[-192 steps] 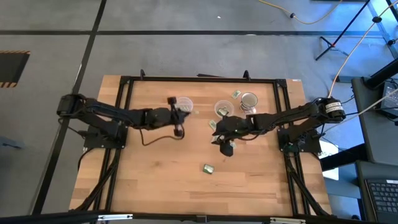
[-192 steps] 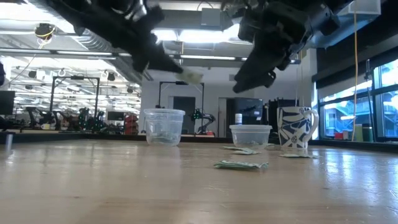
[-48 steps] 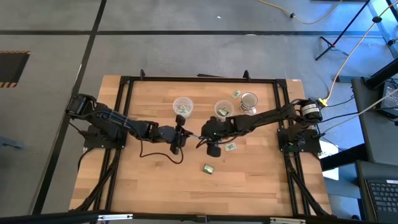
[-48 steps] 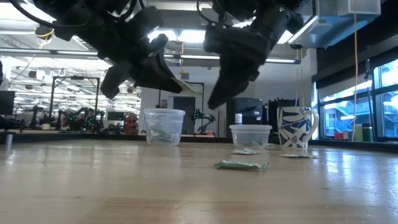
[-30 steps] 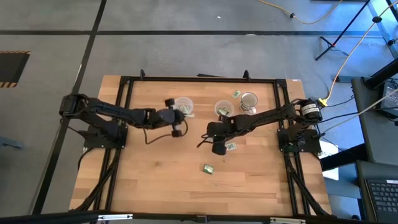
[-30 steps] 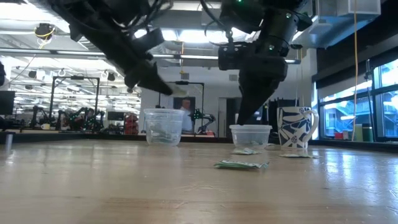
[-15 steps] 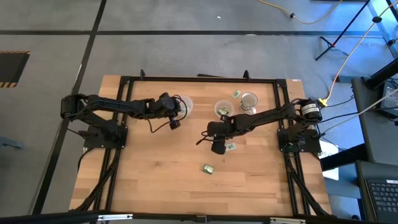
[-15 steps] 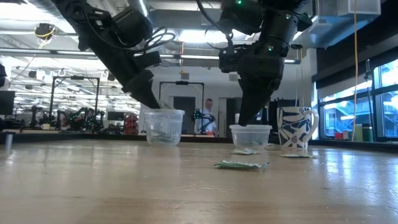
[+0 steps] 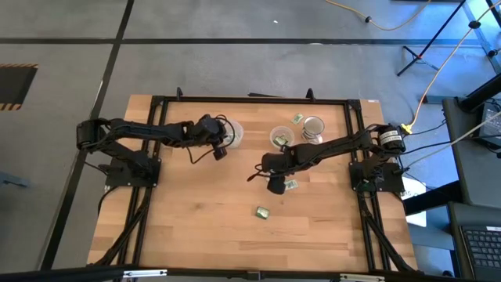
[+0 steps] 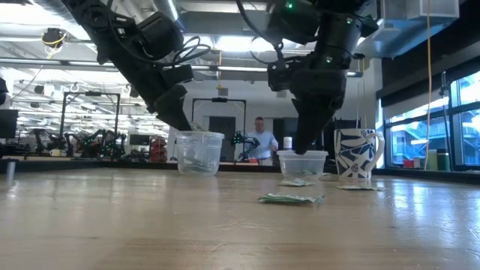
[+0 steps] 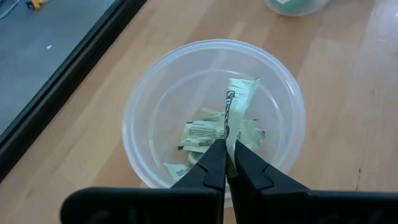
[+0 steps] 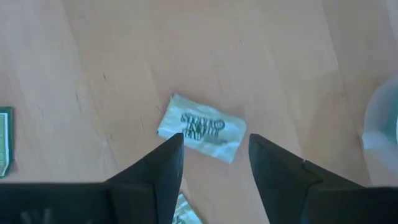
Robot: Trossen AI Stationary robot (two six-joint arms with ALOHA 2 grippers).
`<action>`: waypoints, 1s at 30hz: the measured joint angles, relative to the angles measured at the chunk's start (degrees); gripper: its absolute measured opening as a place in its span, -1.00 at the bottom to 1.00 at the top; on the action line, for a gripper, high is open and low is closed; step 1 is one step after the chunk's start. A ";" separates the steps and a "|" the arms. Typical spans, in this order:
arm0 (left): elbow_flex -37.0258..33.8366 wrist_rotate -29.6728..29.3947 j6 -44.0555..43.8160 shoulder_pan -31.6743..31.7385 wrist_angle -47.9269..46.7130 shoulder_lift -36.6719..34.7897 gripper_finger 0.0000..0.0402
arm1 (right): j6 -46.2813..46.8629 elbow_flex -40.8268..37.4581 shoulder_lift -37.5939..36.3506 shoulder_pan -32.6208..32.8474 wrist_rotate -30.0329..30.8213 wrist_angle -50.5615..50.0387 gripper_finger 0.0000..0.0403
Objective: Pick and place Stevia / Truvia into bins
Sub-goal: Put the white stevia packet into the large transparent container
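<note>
On the desk (image 9: pixel 196 227) a lone sachet (image 9: pixel 262 211) lies nearest. The right pincer (image 12: pixel 211 158), half open, hangs over a white sachet (image 12: pixel 202 130). Farther back, the left pincer (image 11: pixel 225 163) pinches a green sachet (image 11: pixel 236 112) above the left cup (image 11: pixel 143 118), which holds other sachets.

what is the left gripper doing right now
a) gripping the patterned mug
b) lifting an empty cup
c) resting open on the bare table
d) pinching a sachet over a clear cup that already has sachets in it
d: in the left wrist view the left gripper is shut on a sachet, held above the clear cup, which already holds several sachets.
</note>
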 joint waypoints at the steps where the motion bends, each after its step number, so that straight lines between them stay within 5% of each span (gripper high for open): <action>1: 0.00 -0.01 -0.19 0.11 0.01 0.00 -0.98 | 1.39 0.00 0.00 0.00 0.00 -0.39 -0.09; 20: 0.00 0.20 0.06 0.07 2.81 -0.95 -0.74 | 8.57 -7.11 0.07 -2.99 0.52 7.21 -0.23; 30: 0.00 7.81 0.09 0.02 4.88 -3.04 -0.73 | 8.44 -10.76 0.07 -4.11 -3.67 13.04 -0.34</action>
